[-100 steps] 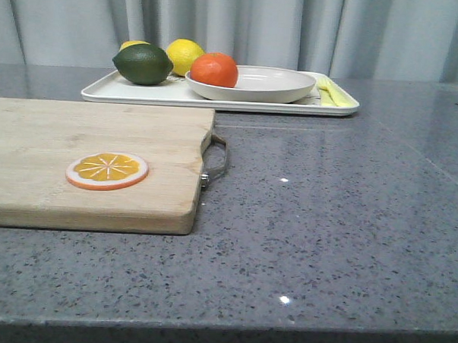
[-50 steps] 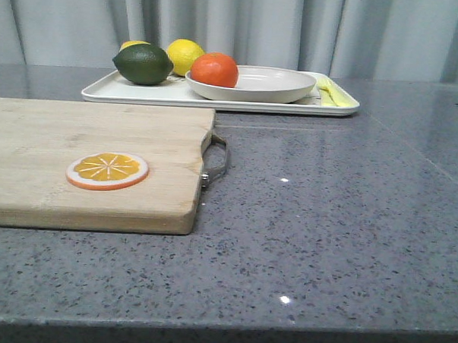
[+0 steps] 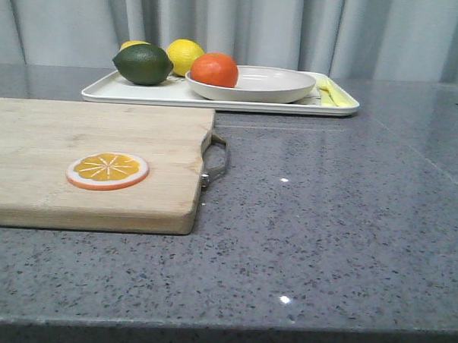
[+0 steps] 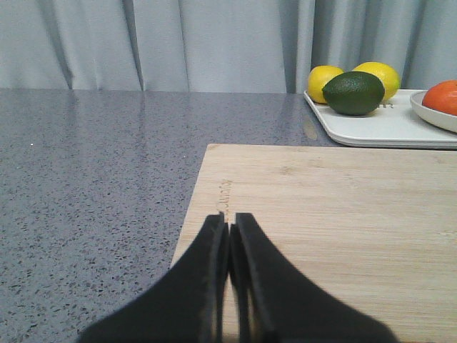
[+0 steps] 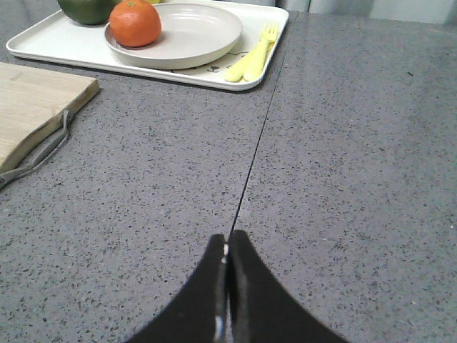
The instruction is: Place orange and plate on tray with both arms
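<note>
The orange sat inside the plate, and the plate rested on the tray at the far side of the counter, well ahead of both tools, so the placing looked done and only a clean retreat seemed left. The left tool hung clenched and empty above the wooden cutting board, with the tray's dark green lime and two lemons far ahead of it and off to one side. The right tool was likewise clenched on nothing over bare counter, the plate and orange well ahead of its tips and the yellow fork lying on the tray beside the plate. An orange slice lay flat on the board. To finish well, both arms would likely do best to stay low-risk: keep clear of the tray's rim and the board's metal handle, and hold back from the fruit so nothing rolls.
</note>
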`<action>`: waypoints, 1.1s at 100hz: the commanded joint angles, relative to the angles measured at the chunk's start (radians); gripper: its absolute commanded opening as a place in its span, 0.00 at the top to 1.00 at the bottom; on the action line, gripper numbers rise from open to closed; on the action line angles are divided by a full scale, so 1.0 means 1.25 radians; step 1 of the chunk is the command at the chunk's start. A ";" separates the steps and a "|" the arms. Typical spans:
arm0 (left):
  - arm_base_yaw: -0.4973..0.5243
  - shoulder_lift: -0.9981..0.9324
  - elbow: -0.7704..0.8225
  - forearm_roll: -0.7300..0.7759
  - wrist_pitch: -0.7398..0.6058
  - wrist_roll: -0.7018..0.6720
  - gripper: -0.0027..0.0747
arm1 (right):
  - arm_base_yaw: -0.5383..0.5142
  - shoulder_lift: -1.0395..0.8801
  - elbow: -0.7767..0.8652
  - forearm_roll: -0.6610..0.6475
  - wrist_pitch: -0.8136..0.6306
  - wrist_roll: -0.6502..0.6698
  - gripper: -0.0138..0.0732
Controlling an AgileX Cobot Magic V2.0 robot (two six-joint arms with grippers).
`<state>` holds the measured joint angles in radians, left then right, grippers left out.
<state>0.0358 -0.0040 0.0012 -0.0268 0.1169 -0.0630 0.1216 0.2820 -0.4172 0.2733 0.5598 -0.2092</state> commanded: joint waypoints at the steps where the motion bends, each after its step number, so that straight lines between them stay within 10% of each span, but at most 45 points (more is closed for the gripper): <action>1: 0.001 -0.024 0.018 -0.006 -0.065 -0.008 0.99 | 0.000 0.005 -0.015 0.002 -0.058 -0.008 0.92; 37: 0.001 -0.024 0.018 -0.006 -0.065 -0.008 0.99 | -0.027 -0.044 0.104 -0.031 -0.322 0.003 0.92; 64: 0.001 -0.024 0.018 -0.006 -0.065 -0.008 0.99 | -0.031 -0.121 0.254 -0.219 -0.560 0.214 0.92; 110: 0.001 -0.024 0.018 -0.006 -0.065 -0.008 0.99 | -0.077 -0.242 0.356 -0.235 -0.540 0.227 0.92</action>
<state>0.0358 -0.0040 0.0012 -0.0268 0.1169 -0.0630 0.0337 -0.0069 0.0279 -0.0093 -0.0643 0.0710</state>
